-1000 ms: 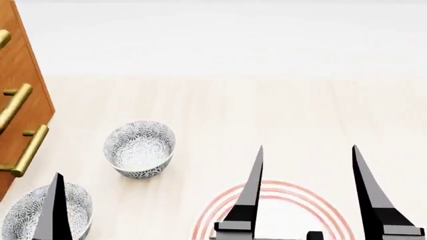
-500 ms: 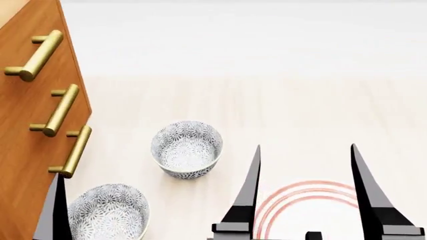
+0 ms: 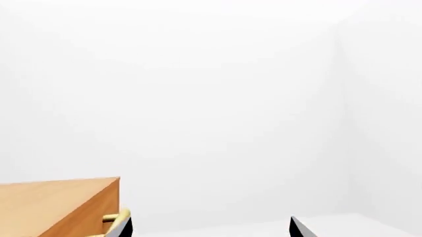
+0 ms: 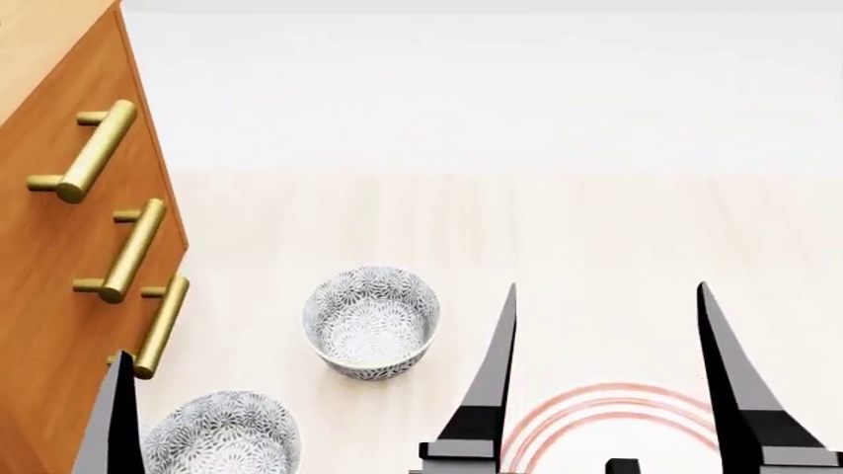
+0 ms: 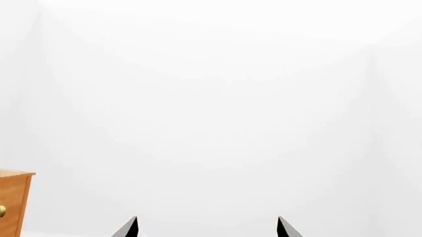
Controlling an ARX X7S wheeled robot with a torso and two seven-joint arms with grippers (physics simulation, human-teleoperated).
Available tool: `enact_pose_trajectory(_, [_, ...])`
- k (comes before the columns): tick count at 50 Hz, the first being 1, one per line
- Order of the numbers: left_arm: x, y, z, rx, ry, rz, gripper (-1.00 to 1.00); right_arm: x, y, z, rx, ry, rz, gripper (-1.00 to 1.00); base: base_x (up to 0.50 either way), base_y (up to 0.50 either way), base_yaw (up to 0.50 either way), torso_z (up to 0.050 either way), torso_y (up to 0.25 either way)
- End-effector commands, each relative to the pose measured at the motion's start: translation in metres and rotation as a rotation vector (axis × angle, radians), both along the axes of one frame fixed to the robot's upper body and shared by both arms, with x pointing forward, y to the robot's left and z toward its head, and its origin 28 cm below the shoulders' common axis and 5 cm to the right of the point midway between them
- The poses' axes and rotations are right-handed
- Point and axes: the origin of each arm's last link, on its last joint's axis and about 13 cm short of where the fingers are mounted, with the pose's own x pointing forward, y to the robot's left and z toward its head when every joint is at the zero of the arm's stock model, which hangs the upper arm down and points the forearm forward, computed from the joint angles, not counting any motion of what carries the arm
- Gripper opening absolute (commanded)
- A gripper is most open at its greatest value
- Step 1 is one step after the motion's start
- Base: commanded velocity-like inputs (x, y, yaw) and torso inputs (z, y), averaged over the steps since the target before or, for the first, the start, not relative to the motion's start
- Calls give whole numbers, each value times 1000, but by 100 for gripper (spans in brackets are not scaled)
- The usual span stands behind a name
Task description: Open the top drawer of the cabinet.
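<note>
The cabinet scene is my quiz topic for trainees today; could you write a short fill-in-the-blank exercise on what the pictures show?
1. The cabinet has ___ brass bar handles on its front.
2. The top drawer is fully ___.
3. On the floor near the cabinet stand two patterned ___, and neither holds anything.
4. The fingers of the right hand stand ___ above a red-ringed plate.

Missing words: three; closed; bowls; apart

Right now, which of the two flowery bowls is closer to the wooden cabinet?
The bowl at the bottom edge of the head view, partly cut off. It sits close beside the cabinet, below the lowest handle. The other bowl stands farther out on the floor.
</note>
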Motion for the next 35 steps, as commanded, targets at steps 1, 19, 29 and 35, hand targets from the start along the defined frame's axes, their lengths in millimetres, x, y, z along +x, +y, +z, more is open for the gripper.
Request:
enact_pose_trajectory(1, [0, 0, -1, 6, -1, -2, 100, 0, 0, 1, -1, -2, -1, 100, 0, 0, 0, 50, 0])
enact_pose_trajectory(19, [8, 4, 8, 47, 56, 69, 100, 1, 0, -1, 2, 0, 9, 100, 0, 0, 0, 40, 0])
enact_pose_trajectory(29, [34, 1, 31, 290, -21, 171, 100, -1, -1, 2, 2, -3, 5, 100, 0, 0, 0, 0, 0])
enact_pose_trajectory(35, [41, -3, 37, 373, -43, 169, 100, -2, -1, 3, 4, -7, 4, 100, 0, 0, 0, 0, 0])
